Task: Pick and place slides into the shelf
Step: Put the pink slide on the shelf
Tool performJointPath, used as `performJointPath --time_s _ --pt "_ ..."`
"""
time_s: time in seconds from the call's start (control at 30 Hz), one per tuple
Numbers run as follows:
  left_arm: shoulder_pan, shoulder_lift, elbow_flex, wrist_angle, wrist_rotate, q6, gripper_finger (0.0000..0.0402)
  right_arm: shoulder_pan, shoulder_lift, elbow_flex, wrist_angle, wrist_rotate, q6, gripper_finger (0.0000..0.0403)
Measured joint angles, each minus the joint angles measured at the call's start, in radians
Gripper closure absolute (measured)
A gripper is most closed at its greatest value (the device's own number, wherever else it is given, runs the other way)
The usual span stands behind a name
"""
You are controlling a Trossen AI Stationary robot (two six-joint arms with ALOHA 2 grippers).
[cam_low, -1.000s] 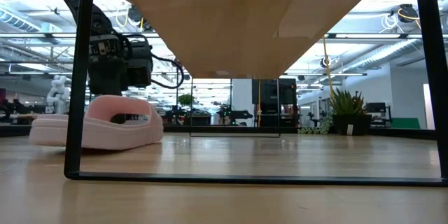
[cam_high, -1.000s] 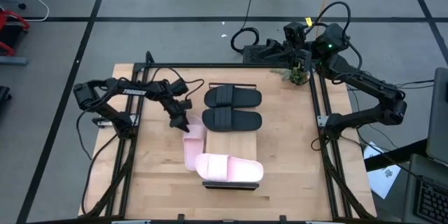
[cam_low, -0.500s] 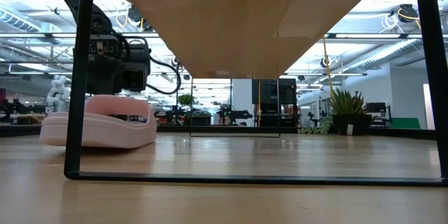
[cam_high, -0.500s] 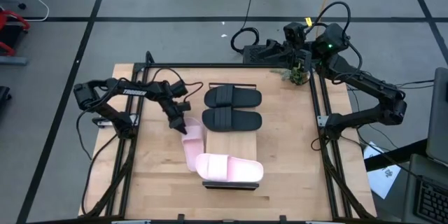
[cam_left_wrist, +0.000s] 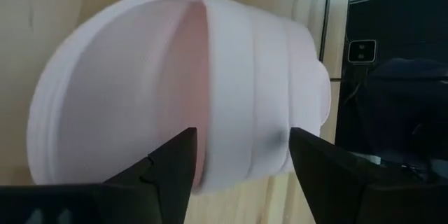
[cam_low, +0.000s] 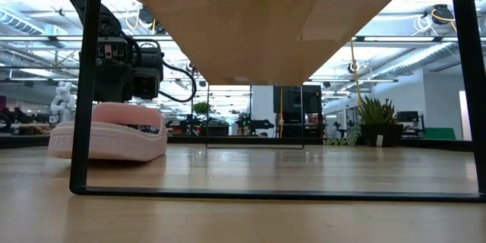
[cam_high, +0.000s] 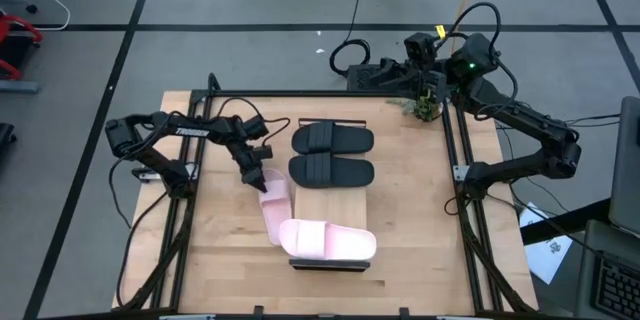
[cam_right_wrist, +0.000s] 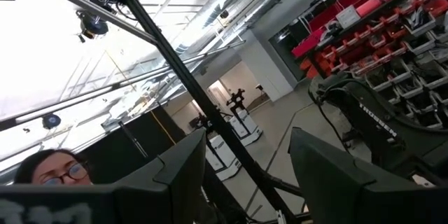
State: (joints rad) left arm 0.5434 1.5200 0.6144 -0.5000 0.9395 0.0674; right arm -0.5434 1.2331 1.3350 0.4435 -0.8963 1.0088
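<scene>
A pale pink slide (cam_high: 274, 212) lies flat on its sole on the table, left of the shelf (cam_high: 330, 205); it also shows in the low view (cam_low: 108, 130). My left gripper (cam_high: 256, 177) is open at its far end, its fingers on either side of the strap's edge (cam_left_wrist: 241, 140). Two black slides (cam_high: 332, 138) (cam_high: 332, 171) and a second pink slide (cam_high: 326, 240) lie on the shelf. My right gripper (cam_high: 428, 85) is raised at the far right corner, open (cam_right_wrist: 248, 140) and holding nothing. My left gripper comes at the pink slide slanting down from the table's far left. One finger (cam_left_wrist: 171, 171) stands over the footbed at the strap's opening and the other (cam_left_wrist: 325, 171) outside the ribbed strap (cam_left_wrist: 266, 91). Whether the pads touch the strap I cannot tell.
The shelf stands raised on a thin dark frame whose leg (cam_low: 83, 83) is just in front of the pink slide. A small potted plant (cam_high: 424, 110) sits at the far right corner. A person shows in the room in the right wrist view.
The pink slide on the table has turned about where it lies: in the low view it showed its strap opening and looked longer, and now it looks a little shorter, the opening narrower but still showing. It has stayed flat. My left gripper has rolled slightly and stayed in place.
</scene>
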Motion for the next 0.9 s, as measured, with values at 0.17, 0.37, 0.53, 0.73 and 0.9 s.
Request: performJointPath --time_s 0.17,0.37,0.53,0.73,0.9 --pt "0.0 -0.001 0.0 0.004 -0.048 -0.011 0.0198 0.0 0.0 0.0 0.0 -0.021 0.001 0.0206" --pt "-0.006 -0.001 0.0 0.005 -0.025 -0.024 0.0286 0.0 0.0 0.0 0.0 -0.025 0.004 0.0206" --pt "-0.01 -0.001 0.0 0.004 -0.024 -0.037 0.0326 0.0 0.0 0.0 0.0 -0.025 0.004 0.0206" --pt "-0.015 -0.001 0.0 0.013 -0.024 -0.033 0.0332 0.0 0.0 0.0 0.0 -0.026 0.004 0.0206" --pt "-0.029 -0.001 0.0 0.016 -0.03 -0.028 0.0335 0.0 0.0 0.0 0.0 -0.026 0.004 0.0206"
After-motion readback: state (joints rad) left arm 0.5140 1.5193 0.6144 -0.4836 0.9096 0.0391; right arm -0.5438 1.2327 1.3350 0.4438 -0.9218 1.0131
